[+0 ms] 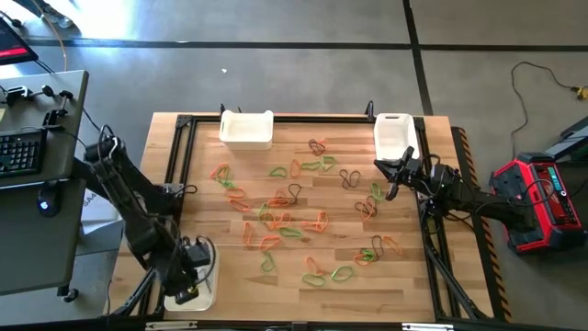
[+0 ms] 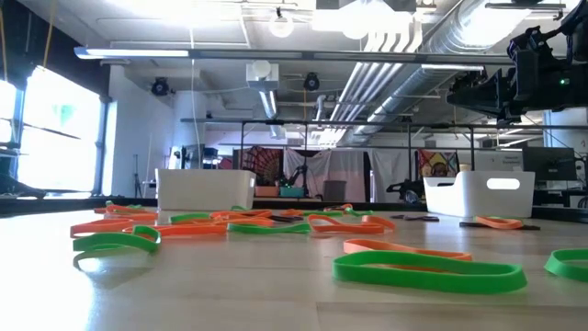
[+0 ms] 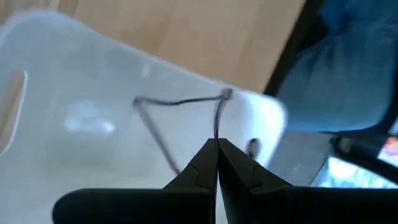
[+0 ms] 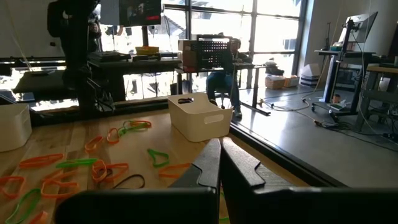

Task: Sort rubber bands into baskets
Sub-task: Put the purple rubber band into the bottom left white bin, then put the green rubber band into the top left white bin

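Left wrist view has your left claw (image 3: 217,149) pinched shut on a dark rubber band (image 3: 180,118) dangling over the near-corner basket (image 3: 74,81), so open up only once it's hanging inside the walls.

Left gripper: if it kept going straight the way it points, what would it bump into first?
Probably the floor of the white basket right below it. The left gripper is shut on a dark rubber band that dangles into the basket, so the band would likely touch down first.
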Motion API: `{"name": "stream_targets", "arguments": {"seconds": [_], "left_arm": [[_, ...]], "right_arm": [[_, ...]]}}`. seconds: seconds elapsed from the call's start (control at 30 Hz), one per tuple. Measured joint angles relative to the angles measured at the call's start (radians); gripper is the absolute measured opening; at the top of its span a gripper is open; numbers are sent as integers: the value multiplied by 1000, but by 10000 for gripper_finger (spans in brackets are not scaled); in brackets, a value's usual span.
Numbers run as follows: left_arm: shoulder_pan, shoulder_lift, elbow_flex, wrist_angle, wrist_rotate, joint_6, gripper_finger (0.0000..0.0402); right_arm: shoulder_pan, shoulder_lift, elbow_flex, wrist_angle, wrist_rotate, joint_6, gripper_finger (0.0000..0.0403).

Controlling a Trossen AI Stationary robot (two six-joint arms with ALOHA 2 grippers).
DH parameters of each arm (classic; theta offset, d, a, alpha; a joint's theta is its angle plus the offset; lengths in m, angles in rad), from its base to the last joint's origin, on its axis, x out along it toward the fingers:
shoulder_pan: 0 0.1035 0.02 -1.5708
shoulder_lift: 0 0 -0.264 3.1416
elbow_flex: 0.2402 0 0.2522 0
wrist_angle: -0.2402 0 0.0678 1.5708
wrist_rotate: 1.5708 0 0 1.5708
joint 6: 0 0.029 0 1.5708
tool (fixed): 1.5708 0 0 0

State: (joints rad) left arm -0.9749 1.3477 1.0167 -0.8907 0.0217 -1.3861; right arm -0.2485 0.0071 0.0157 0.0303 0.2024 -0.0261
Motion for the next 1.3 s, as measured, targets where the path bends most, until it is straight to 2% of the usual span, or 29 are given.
{"name": "stream_targets", "arguments": {"seconds": [0.37,0.47,0.63,1.0,1.3], "left_arm": [[13,28,-100,2,128,0,0],[26,28,-135,1,154,-46,1],[68,28,-166,1,194,-57,24],[197,12,-160,19,202,104,128],[359,-46,-73,-119,73,293,129]], "right_arm": [[0,0,0,0,0,0,0],[0,0,0,0,0,0,0],[0,0,0,0,0,0,0],[0,0,0,0,0,0,0],[0,0,0,0,0,0,0]]}}
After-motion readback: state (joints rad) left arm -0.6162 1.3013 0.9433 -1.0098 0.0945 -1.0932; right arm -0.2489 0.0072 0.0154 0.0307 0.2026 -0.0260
